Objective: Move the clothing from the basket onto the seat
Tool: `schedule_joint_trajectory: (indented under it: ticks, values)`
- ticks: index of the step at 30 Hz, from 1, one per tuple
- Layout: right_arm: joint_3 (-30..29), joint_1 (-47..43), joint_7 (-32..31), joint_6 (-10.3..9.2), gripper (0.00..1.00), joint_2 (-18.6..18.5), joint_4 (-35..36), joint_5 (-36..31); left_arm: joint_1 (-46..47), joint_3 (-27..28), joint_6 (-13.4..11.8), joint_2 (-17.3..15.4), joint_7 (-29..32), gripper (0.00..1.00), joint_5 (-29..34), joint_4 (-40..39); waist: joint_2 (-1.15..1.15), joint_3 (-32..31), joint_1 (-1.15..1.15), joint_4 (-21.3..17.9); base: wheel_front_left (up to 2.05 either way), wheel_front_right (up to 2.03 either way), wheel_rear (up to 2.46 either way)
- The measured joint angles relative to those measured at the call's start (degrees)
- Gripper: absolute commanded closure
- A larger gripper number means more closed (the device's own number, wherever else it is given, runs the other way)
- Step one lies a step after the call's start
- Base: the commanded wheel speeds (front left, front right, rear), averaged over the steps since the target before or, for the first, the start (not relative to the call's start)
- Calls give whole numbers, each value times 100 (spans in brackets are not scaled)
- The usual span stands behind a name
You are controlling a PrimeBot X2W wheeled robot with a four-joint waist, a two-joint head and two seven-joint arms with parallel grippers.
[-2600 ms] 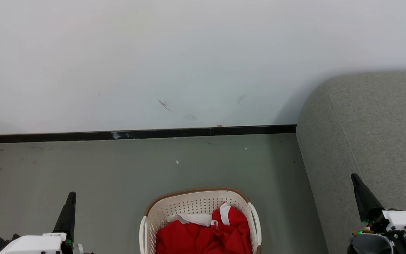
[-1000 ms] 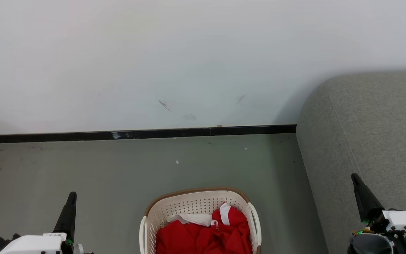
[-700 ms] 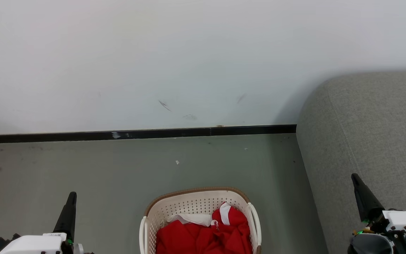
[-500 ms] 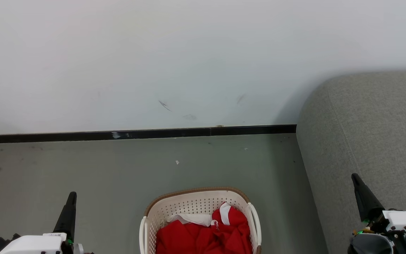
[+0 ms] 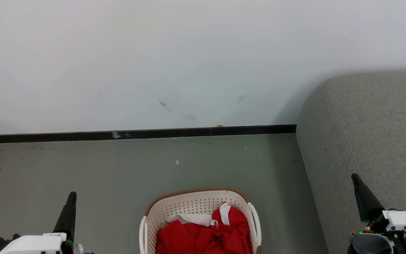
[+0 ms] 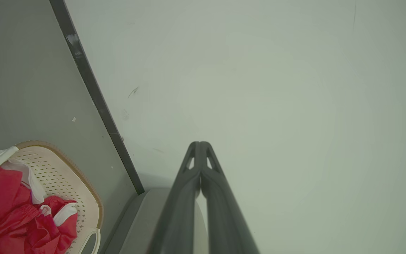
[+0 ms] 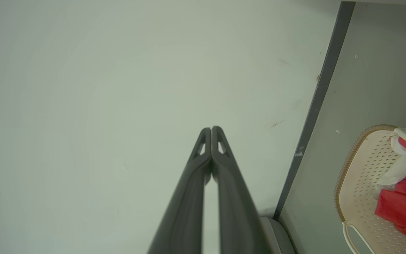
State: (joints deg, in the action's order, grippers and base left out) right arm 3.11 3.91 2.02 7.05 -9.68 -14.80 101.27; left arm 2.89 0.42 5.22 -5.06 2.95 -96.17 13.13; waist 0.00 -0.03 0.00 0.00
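The left gripper [image 5: 71,196] and the right gripper [image 5: 355,177] are both seen clenched, fingers pressed together, with nothing grasped. The clothing [image 5: 203,237] is heaped in the basket [image 5: 194,203], set between the two grippers. The seat [image 5: 372,130] is seen beside the right gripper.

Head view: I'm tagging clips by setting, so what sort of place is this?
Probably a living-room corner, maybe a mock-up: a grey sofa beside a white wall, and a laundry basket of red clothing on a grey floor.
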Motion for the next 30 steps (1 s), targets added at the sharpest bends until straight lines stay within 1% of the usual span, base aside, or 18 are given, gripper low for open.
schedule_joint_trajectory:
  ticks: [22, 23, 28, 30]
  values:
    - [3, 0, 1, 0, 100, -1, 0, 1, 0, 2, 0, 1, 0, 100, 0, 0, 0, -1, 0, -1, 0, 0, 0]
    - [3, 0, 1, 0, 0, -1, 0, 1, 0, 3, 0, 1, 0, 0, 0, 0, 0, 0, 0, 0, 0, 0, 0]
    - [45, -271, 0, -7, 0, 199, -233, 0, -225, -58, -5, 174, 0, 0, -1, 271, 0, 0, 0, -1, 0, 0, 0]
    - [54, -343, 1, -7, 0, 232, -242, 0, -266, -69, -7, 193, -2, 0, -1, 285, 0, 0, 0, -1, 0, 0, 0]
